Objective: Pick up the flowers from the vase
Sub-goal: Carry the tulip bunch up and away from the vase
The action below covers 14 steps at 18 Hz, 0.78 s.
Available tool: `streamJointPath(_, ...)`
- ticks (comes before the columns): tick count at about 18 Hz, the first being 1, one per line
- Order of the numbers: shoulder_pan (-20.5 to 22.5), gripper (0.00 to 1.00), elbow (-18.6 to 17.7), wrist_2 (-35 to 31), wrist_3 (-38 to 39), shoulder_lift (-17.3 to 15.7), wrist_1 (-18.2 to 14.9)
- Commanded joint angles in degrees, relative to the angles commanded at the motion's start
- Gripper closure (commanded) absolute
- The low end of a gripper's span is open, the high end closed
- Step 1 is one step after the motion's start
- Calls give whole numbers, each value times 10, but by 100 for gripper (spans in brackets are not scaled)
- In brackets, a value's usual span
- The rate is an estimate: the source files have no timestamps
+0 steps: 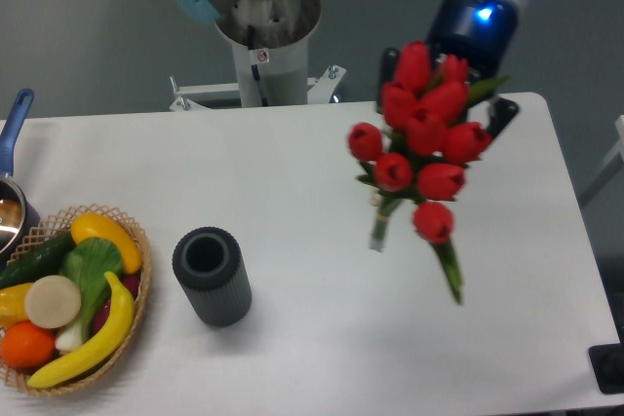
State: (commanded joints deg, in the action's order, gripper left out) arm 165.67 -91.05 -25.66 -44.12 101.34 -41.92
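Flowers [421, 148] hang clear, well right of the vase [212, 276], gripper [444, 94] clamped on them; best kept level and steady.

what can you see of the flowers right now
The flowers are a bunch of about nine red tulip buds, plastic-looking, with green stems and leaves trailing down. They hang in the air over the right half of the white table, held by the gripper, clear of the dark ribbed vase, touching nothing else.
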Motion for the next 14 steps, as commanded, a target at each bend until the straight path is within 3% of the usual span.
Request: streamJointPath(14,16,46,0,-4,-31,15,0)
